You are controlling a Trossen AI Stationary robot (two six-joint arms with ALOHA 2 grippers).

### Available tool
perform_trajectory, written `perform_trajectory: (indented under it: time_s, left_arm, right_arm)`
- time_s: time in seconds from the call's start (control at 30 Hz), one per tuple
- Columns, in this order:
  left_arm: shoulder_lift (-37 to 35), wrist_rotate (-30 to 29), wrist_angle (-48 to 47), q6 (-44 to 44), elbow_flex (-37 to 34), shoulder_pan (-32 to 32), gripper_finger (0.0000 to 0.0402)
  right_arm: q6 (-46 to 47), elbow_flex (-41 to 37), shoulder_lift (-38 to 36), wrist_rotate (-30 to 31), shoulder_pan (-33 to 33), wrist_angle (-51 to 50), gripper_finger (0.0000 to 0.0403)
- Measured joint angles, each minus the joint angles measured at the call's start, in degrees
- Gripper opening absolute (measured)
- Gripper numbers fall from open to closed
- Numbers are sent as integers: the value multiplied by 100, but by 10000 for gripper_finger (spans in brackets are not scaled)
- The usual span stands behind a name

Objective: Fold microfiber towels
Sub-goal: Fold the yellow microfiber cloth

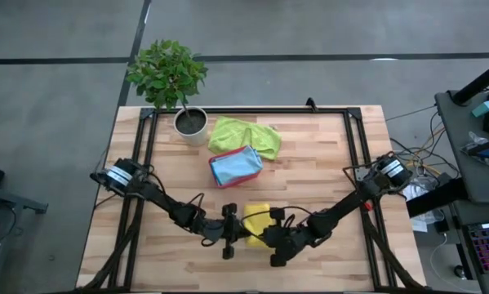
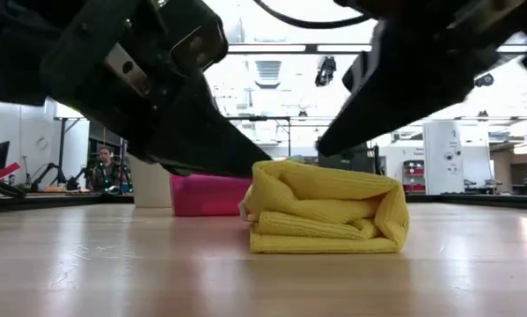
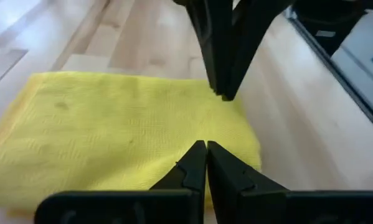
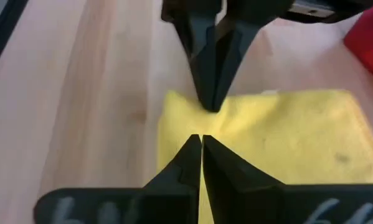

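A folded yellow microfiber towel [image 1: 257, 217] lies flat on the wooden table near its front edge, seen as a thick bundle [image 2: 325, 211] in the low view. My left gripper [image 3: 206, 147] is shut and hangs over the towel's left part, its tips [image 2: 256, 164] at the towel's top left edge. My right gripper [image 4: 200, 138] is shut too. It comes from the right, and its tips [image 2: 323, 151] are a little above the towel. The two grippers point at each other over the towel. My left gripper has its shut fingertips [image 4: 210, 107] at the top of the yellow towel near its left edge [image 4: 174, 106], slanting down from the table's left. Whether they touch the cloth or hang just over it, I cannot tell.
Farther back, a pink tray [image 1: 228, 181] holds a folded teal-blue towel [image 1: 237, 165]. A crumpled lime green towel [image 1: 246, 136] lies behind it, with a white pot [image 1: 191, 123] holding a green plant at the far left. Bare wood lies left and right of the yellow towel.
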Motion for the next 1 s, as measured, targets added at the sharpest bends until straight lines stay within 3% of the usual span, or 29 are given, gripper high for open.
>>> perform_trajectory:
  time_s: [0.37, 0.6, 1.0]
  left_arm:
    - [589, 359, 181, 70, 182, 1, 0]
    - [595, 384, -309, -395, 210, 1, 0]
    - [-145, 476, -1062, -109, 164, -3, 0]
  right_arm:
    - [439, -447, 99, -30, 132, 6, 9]
    - [641, -941, 111, -345, 130, 743, 9]
    - [407, -898, -445, -389, 173, 562, 9]
